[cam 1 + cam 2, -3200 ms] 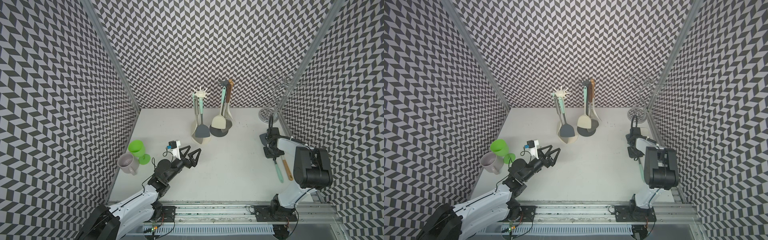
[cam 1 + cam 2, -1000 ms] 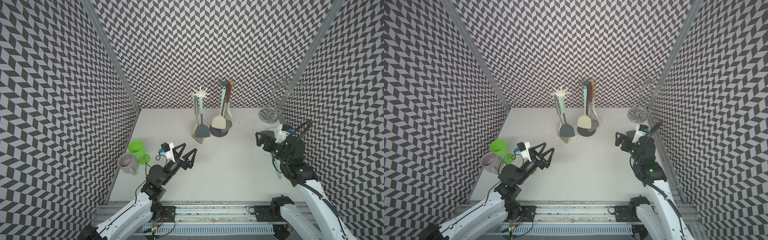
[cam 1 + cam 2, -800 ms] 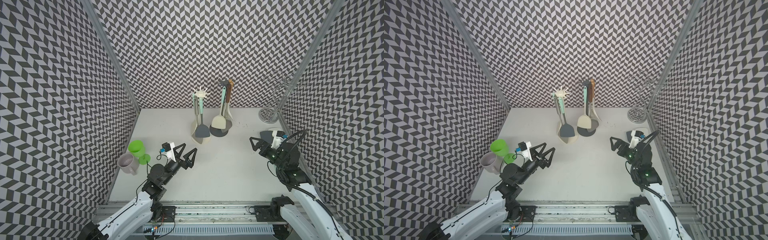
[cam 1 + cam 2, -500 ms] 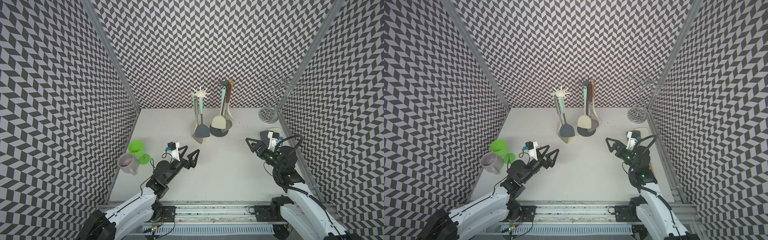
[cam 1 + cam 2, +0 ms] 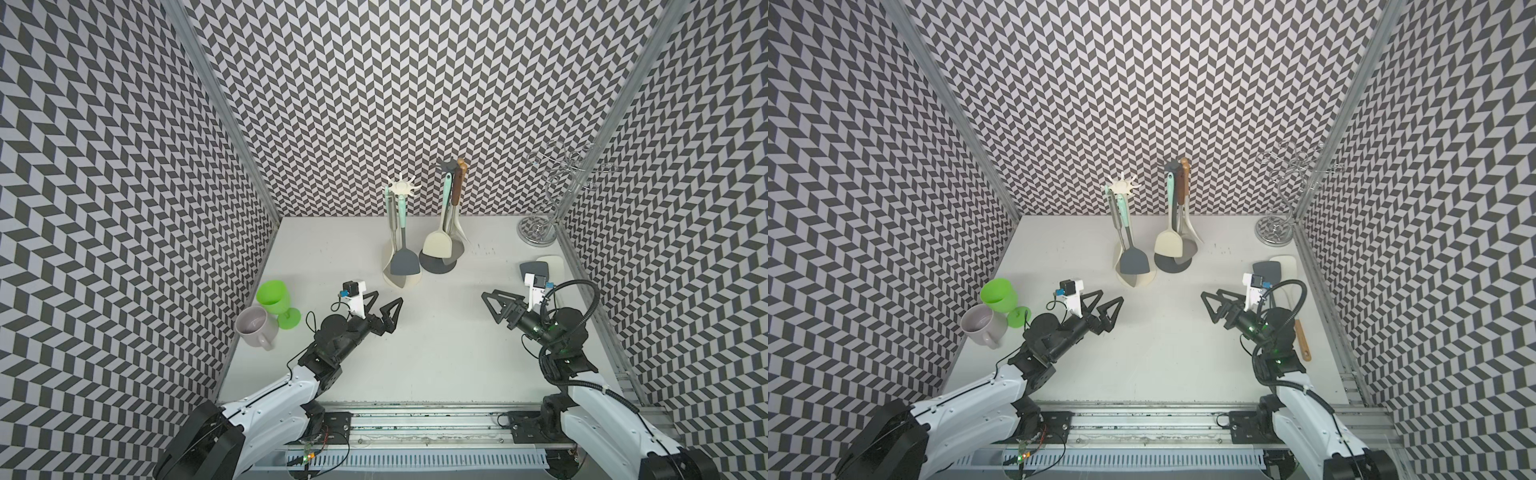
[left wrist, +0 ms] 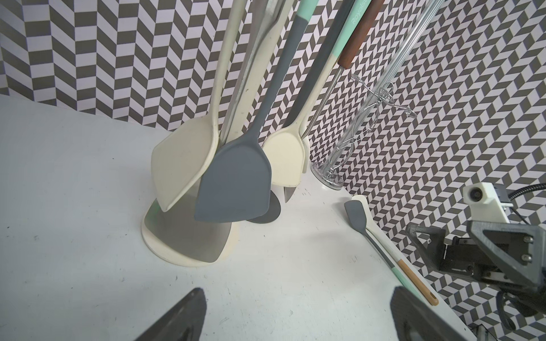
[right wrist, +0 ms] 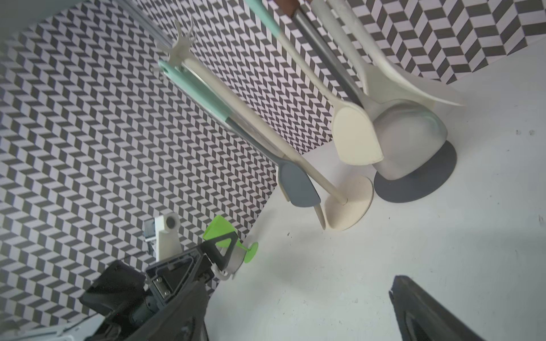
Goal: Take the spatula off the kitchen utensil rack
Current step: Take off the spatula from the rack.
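**Both grippers spread and empty; spatulas hanging on 2 racks**

A matte white tabletop [image 5: 436, 353] sits inside chevron-patterned walls. At the back stand 2 utensil racks. The cream rack [image 5: 401, 190], with a star-shaped top and a round base, carries a grey silicone spatula [image 5: 404, 263] with a mint handle, plus a cream one and a steel one. Just beside it, the dark grey rack [image 5: 434, 266] holds a cream spatula [image 5: 437, 247] and others. A chrome wire stand [image 5: 538, 228] fills the far right corner. The left gripper [image 5: 386, 297] and the right gripper [image 5: 489, 306] hover with jaws wide apart. A green plastic goblet [image 5: 272, 293] touches a grey mug [image 5: 254, 328]. 2 loose spatulas [image 5: 1266, 269] lie flat near the right wall.
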